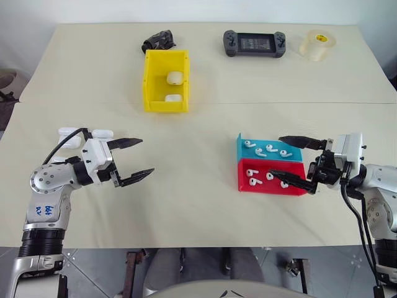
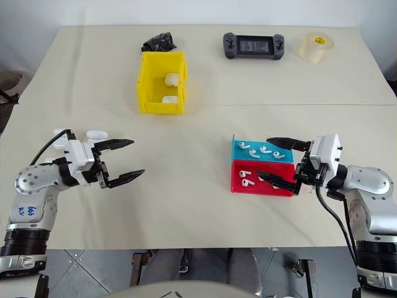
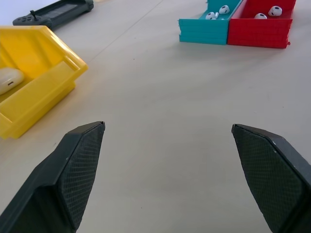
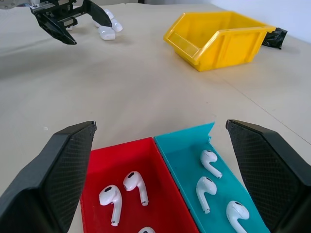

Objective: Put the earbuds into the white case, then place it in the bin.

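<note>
Behind the left gripper (image 1: pixel 138 160), white cases (image 1: pixel 69 138) sit partly hidden; both grippers' fingers spread wide, empty; right gripper (image 1: pixel 291 158) overlaps the red tray (image 1: pixel 267 186).

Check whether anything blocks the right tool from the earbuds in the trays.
Nothing visible does. The right tool is open, its fingers straddling the red tray and blue tray from their right side. The earbuds lie loose and uncovered in both low, open-topped trays, right before it.
</note>
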Action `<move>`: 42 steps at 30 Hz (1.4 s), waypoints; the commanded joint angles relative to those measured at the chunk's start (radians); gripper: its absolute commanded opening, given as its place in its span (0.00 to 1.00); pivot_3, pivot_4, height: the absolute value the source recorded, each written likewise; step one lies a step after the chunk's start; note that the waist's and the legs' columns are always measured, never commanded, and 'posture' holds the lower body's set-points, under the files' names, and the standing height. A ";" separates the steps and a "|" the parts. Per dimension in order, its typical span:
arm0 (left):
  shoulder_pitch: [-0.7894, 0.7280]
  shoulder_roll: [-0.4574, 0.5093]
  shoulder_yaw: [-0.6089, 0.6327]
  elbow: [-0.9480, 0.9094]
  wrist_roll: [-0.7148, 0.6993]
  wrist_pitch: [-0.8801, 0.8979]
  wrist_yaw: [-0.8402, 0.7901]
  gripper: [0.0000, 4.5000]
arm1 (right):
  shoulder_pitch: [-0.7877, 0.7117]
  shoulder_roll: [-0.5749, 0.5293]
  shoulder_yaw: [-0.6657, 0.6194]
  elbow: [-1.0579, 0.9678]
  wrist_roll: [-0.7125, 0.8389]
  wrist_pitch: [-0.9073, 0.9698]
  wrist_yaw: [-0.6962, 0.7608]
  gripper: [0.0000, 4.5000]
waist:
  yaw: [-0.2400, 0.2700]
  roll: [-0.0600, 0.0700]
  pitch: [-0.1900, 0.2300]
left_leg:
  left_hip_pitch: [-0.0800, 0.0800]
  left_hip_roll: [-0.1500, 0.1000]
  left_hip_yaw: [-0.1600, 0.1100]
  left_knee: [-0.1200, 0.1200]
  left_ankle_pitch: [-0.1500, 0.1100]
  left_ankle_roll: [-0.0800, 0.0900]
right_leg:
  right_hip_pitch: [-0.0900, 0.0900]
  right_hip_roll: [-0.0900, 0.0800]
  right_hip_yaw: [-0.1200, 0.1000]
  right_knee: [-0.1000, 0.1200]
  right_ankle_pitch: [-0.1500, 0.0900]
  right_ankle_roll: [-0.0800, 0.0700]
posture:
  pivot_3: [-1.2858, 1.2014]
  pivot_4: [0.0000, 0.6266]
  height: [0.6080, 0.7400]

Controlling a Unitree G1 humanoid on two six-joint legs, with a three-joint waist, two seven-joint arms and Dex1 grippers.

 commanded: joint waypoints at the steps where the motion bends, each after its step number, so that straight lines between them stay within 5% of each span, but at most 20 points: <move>1: 0.012 -0.008 0.018 -0.031 0.019 -0.038 0.041 0.99 | -0.017 -0.005 -0.006 -0.021 0.010 -0.004 0.009 1.00 | 0.000 0.000 0.000 | 0.000 0.000 0.000 0.000 0.000 0.000 | 0.000 0.000 0.000 0.000 0.000 0.000 | 0.52 0.24 1.00; 7: 0.126 -0.010 0.128 -0.145 -0.025 0.041 0.172 0.99 | -0.071 0.038 0.049 -0.044 0.021 -0.001 0.011 1.00 | -0.009 0.000 0.000 | 0.000 0.003 -0.001 0.000 0.000 0.000 | 0.000 0.000 0.000 0.001 0.000 0.000 | 0.52 0.24 1.00; 16: 0.583 -0.169 0.488 -0.406 -0.043 0.156 0.499 0.99 | -0.115 0.202 0.200 -0.127 -0.007 -0.050 -0.009 1.00 | -0.022 -0.001 0.000 | 0.001 0.007 -0.001 0.000 -0.002 -0.001 | 0.000 0.000 0.000 0.001 0.000 -0.001 | 0.52 0.24 1.00; 20: 0.735 -0.251 0.523 -0.480 -0.043 0.243 0.588 0.99 | -0.112 0.212 0.210 -0.114 -0.027 -0.088 -0.005 1.00 | -0.011 -0.001 -0.001 | 0.001 0.007 -0.001 0.000 -0.003 -0.001 | 0.000 0.000 -0.001 -0.004 0.000 -0.001 | 0.52 0.24 1.00; 25: 0.739 -0.230 0.522 -0.541 -0.093 0.431 0.661 0.99 | -0.082 0.175 0.203 -0.176 -0.001 -0.045 -0.001 1.00 | 0.008 -0.002 -0.001 | 0.001 0.007 -0.002 0.002 -0.004 -0.002 | 0.001 0.000 -0.001 -0.006 0.000 -0.002 | 0.52 0.24 1.00; 28: 0.692 -0.161 0.540 -0.562 -0.122 0.568 0.698 0.99 | -0.077 0.155 0.192 -0.197 0.012 -0.024 -0.001 1.00 | 0.002 -0.002 -0.001 | 0.001 0.008 -0.001 0.002 -0.004 -0.002 | 0.000 0.001 0.000 -0.005 0.001 -0.003 | 0.52 0.24 1.00; 35: 0.468 0.243 0.565 -0.516 -0.211 1.150 0.715 0.99 | -0.069 0.123 0.188 -0.197 0.010 -0.020 0.007 1.00 | -0.001 -0.002 -0.001 | 0.002 0.011 0.000 0.001 -0.004 -0.004 | -0.001 0.003 -0.001 -0.001 0.001 -0.006 | 0.52 0.24 1.00; 42: 0.372 0.447 0.459 -0.357 -0.165 1.281 0.615 0.99 | -0.066 0.126 0.189 -0.212 0.005 -0.018 -0.015 1.00 | -0.024 -0.002 -0.001 | 0.003 0.012 0.003 -0.004 -0.005 -0.004 | -0.004 0.005 -0.001 0.002 0.001 -0.007 | 0.52 0.24 1.00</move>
